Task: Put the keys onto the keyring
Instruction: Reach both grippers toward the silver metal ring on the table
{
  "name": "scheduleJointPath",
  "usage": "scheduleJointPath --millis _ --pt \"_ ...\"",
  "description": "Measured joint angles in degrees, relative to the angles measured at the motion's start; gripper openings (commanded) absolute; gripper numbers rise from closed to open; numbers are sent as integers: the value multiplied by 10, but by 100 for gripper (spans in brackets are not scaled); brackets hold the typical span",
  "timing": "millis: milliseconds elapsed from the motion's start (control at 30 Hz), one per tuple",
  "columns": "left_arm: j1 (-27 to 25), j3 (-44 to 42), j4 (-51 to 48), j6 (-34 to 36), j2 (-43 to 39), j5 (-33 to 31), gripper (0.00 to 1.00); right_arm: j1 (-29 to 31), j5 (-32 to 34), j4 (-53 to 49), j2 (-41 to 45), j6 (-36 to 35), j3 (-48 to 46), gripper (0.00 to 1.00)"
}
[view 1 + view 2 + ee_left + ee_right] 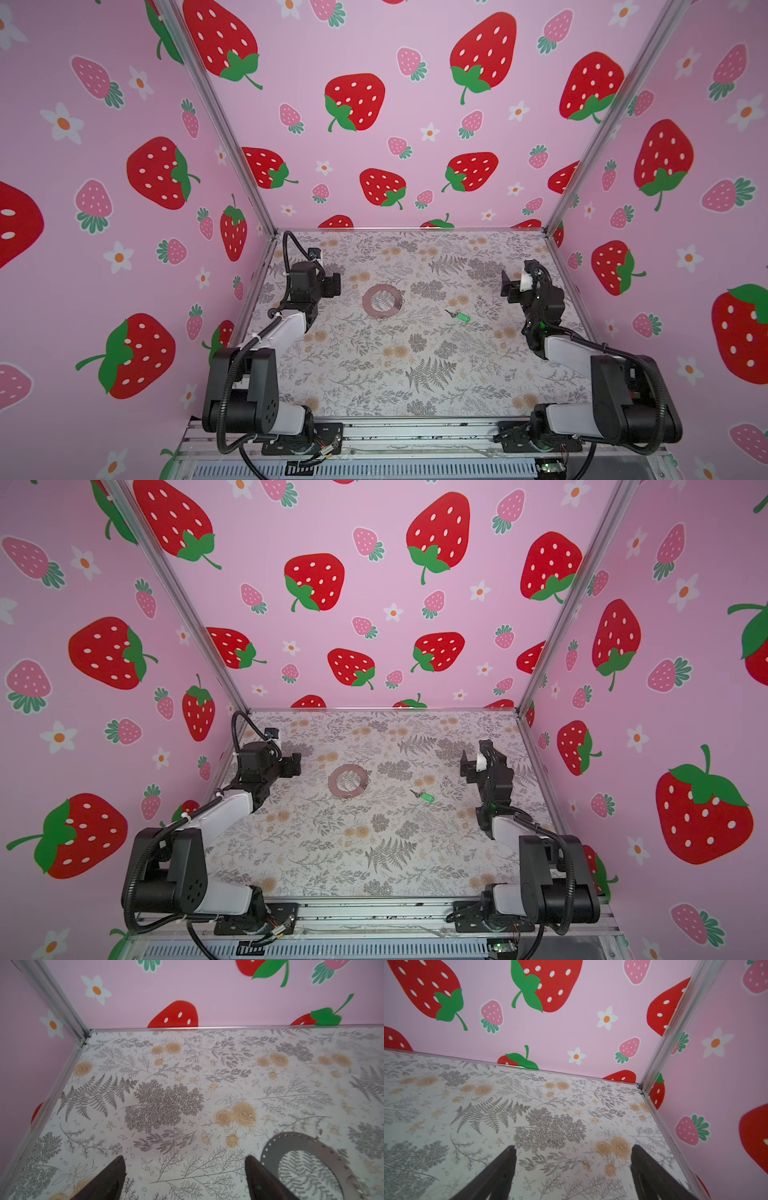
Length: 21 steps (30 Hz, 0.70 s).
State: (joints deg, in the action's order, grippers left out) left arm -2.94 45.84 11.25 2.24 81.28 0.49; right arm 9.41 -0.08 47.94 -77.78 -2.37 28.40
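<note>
So, both tools are hanging empty. The left gripper (186, 1161) is holding its dark tapered fingers (110, 1180) wide apart over bare tabletop, just beside the keyring (291, 1140). The right gripper (574, 1148) is standing equally wide, gripping nothing, well off to the keyring's right.

Nothing of the task is looking done yet. In both top views the green-tagged key (460, 316) is lying flat to the right of the keyring, apart from it and not threaded on (picking, carrying and hooking all appear to be waiting).

The keyring is showing as a thin, flat, brownish-grey ring with a wide open centre, tiny holes running round its rim and small wire loops hanging off its edge. The key itself is looking tiny and dark, its tag an oblong of glossy bright-green plastic. Under the keyring, the tabletop (415, 365) is lying smooth, printed with grey ferns and tan flowers.
</note>
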Motion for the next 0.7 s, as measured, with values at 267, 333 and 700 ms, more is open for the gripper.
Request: scheduleJointPath --millis 267,333,700 --pt "-102 104 -168 43 13 19 81 145 -14 -153 -56 -44 149 73" --pt "-127 133 -204 37 26 3 77 179 -18 -176 -81 -49 175 72" --pt "-233 152 -308 -66 49 -118 72 258 -30 -243 -188 -5 228 64"
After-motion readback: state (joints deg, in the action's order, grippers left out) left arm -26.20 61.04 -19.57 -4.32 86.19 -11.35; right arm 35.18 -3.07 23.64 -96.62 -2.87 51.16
